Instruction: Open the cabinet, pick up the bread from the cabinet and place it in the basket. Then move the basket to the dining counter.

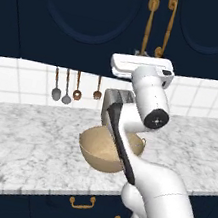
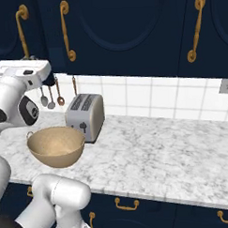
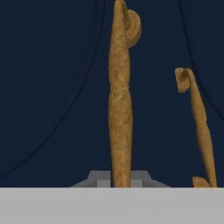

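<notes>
The dark navy cabinet [image 1: 71, 18] [image 2: 126, 35] [image 3: 52, 87] hangs above the counter with its left door slightly open, but the bread is hidden. My gripper [image 1: 140, 53] [image 2: 32, 59] [image 3: 120, 178] is raised to the lower end of the left door's long brass handle [image 1: 149, 24] [image 2: 21, 28] [image 3: 120, 100] and is shut on it. In the hand view the handle runs straight up from between the finger tips. The neighbouring door's handle [image 1: 169, 25] [image 2: 65, 29] [image 3: 199, 127] hangs just to the right. The tan basket [image 1: 96, 149] [image 2: 56, 146] sits empty on the marble counter below my arm. The dining counter is out of view.
A silver toaster [image 1: 113, 99] [image 2: 85, 116] stands behind the basket against the tiled wall. Utensils [image 1: 67, 88] [image 2: 50, 97] hang on the wall to the left. The marble counter [image 1: 25, 137] [image 2: 174, 155] stretches to both sides, with brass-handled drawers [image 1: 82, 203] [image 2: 125, 204] under it.
</notes>
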You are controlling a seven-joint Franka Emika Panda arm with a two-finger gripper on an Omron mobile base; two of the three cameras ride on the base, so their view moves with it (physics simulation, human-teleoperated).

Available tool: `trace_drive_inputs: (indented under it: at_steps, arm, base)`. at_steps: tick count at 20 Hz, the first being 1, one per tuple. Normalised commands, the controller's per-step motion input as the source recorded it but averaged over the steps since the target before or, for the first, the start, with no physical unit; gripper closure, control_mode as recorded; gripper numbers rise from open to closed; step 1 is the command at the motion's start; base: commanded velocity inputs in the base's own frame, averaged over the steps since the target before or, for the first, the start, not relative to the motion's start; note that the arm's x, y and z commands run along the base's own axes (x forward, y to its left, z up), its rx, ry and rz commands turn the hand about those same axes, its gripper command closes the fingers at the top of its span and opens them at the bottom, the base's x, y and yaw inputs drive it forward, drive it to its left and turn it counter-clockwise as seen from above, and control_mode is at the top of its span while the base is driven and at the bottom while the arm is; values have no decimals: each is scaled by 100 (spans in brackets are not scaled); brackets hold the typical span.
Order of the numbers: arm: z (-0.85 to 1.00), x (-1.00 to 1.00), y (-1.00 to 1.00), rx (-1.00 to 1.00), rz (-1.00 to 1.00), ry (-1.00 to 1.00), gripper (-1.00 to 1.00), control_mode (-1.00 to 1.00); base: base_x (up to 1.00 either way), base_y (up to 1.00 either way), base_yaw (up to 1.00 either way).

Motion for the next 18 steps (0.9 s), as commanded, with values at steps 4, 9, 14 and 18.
trace_drive_inputs:
  at_steps: [4, 9, 14, 18]
  arm:
    - [18, -99, 75, 0, 3, 0, 100, -100]
    - [3, -86, 99, -3, 8, 0, 100, -100]
    - [5, -71, 100, -3, 10, 0, 100, -100]
    - [0, -62, 100, -5, 11, 0, 100, -100]
  base:
    - [0, 0, 0]
    - [0, 0, 0]
    - [0, 0, 0]
    - [0, 0, 0]
